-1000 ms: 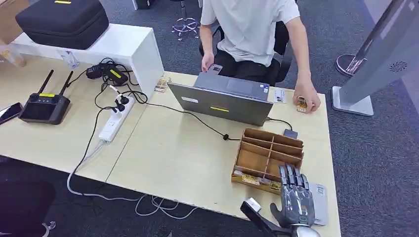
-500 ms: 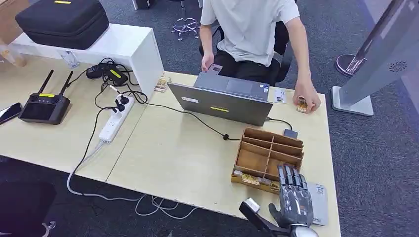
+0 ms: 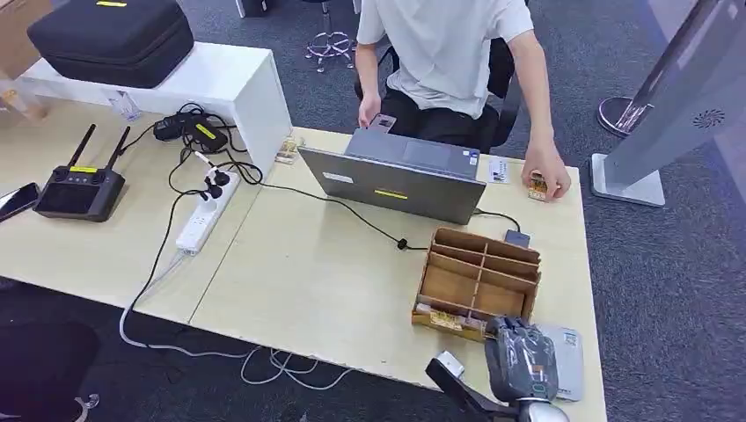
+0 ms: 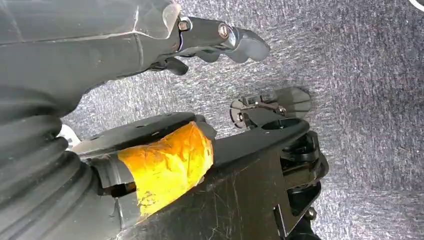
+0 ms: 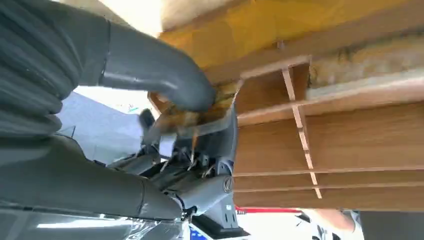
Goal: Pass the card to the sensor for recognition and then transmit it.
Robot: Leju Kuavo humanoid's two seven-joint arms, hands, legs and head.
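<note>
A wooden divided box [image 3: 479, 277] stands on the table near its front right corner. Yellowish cards [image 3: 444, 318] lie in the box's front slot. My right hand [image 3: 521, 359] is bent down over the right end of that slot. In the right wrist view its thumb [image 5: 165, 82] and dark fingers [image 5: 200, 170] close around a blurred yellowish card [image 5: 182, 120] at the box's edge [image 5: 320, 145]. A flat grey sensor pad [image 3: 566, 352] lies just right of the hand. My left hand [image 4: 210, 40] hangs over grey carpet and holds nothing.
An open laptop [image 3: 396, 180] stands behind the box, with a cable running across the table [image 3: 308, 281]. A person sits at the far side, one hand [image 3: 545, 176] resting on a small object. A power strip [image 3: 207, 215], a controller [image 3: 77, 189] and a black case [image 3: 110, 35] lie left.
My right hand's fingers, stretched out flat over the box's front corner a second ago, have curled down into the front slot. Nothing else has moved.
</note>
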